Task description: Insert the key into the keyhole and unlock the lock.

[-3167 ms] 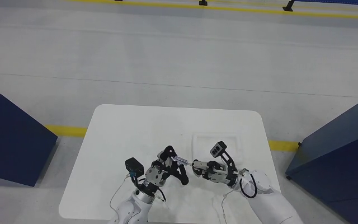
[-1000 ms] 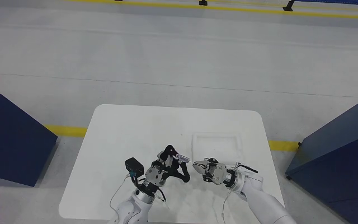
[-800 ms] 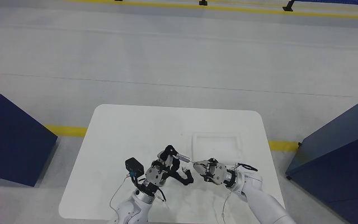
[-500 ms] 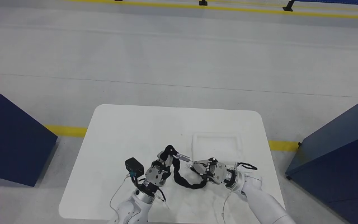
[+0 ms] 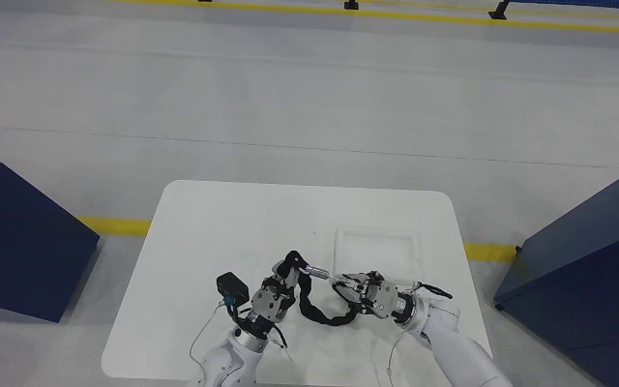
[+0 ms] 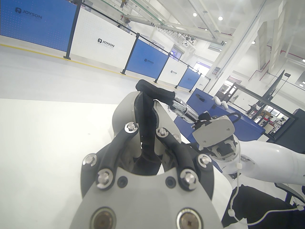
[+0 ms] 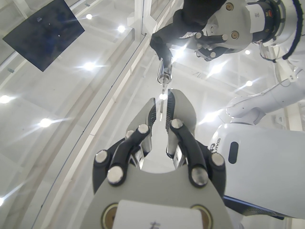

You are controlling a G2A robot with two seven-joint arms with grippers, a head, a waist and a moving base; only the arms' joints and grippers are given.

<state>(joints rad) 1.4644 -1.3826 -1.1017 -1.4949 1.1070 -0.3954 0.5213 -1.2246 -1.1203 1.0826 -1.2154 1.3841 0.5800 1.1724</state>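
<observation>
Here my left tool (image 6: 145, 111) clenches the black cable lock (image 6: 155, 94) over the desk (image 5: 193, 252); the key (image 7: 161, 110) sits in its keyhole, untouched between the parted fingers of my right tool (image 7: 162, 98).

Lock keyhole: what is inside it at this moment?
A thin key runs from the right gripper into the end of the lock. How far its tip reaches cannot be seen, because the metal cylinder covers it.
</observation>
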